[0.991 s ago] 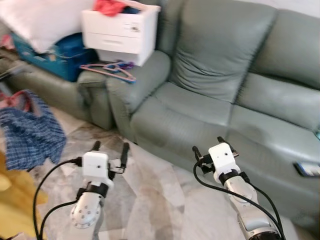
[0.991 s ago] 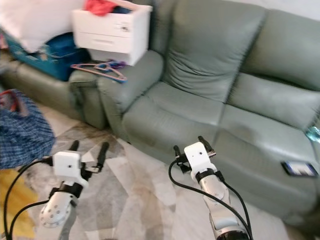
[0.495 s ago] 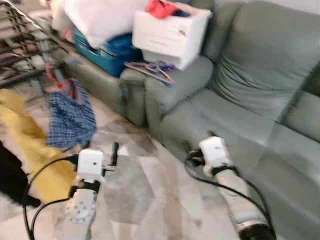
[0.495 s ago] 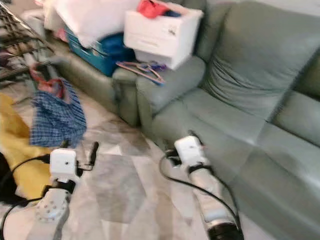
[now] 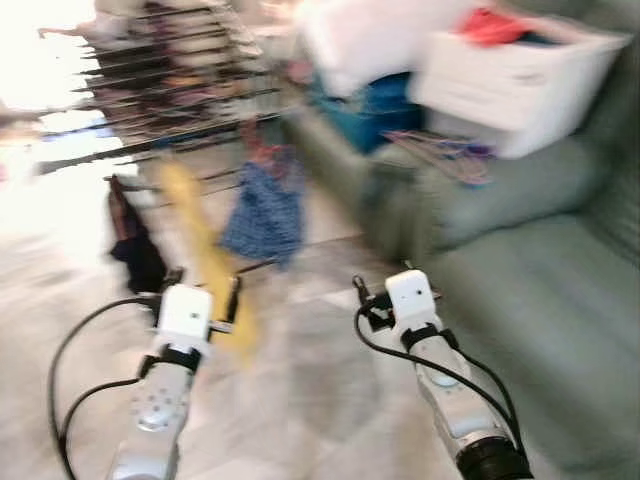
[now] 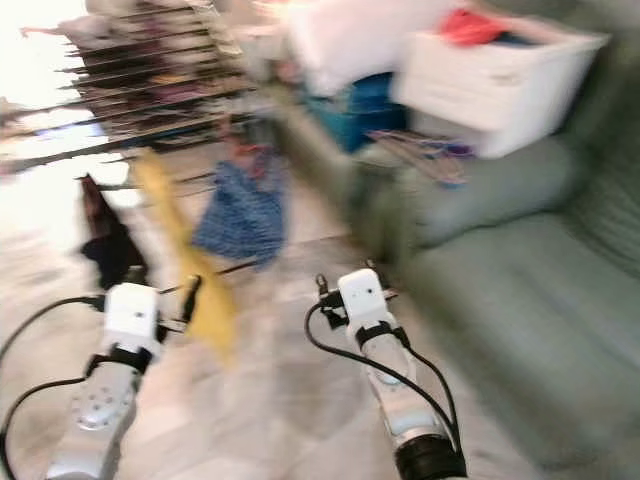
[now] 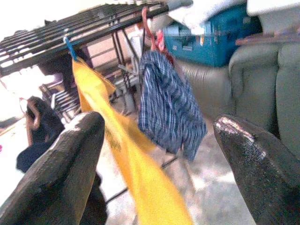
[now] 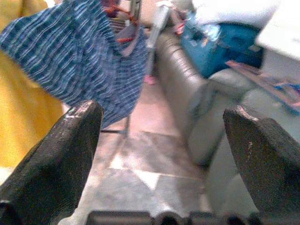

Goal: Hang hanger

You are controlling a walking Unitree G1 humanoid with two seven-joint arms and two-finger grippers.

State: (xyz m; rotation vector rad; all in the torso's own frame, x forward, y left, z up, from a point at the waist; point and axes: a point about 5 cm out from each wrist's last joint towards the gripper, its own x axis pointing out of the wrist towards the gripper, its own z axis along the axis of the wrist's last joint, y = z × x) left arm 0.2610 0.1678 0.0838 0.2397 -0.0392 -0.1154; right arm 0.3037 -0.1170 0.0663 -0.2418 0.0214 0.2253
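Task barely begun: both pincers wide, empty. Hangers (image 5: 445,153) lie on sofa armrest (image 5: 480,185), under white box (image 5: 520,75). Left pincer (image 5: 205,290), right pincer (image 5: 385,292) well short of armrest. Pickup and hanging on drying rack (image 7: 84,28) remain.

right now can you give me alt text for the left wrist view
Two open black gripper fingers frame a blue checked garment and a yellow cloth hanging from a dark drying rack. A grey-green sofa with a blue bin on it stands beside the rack.
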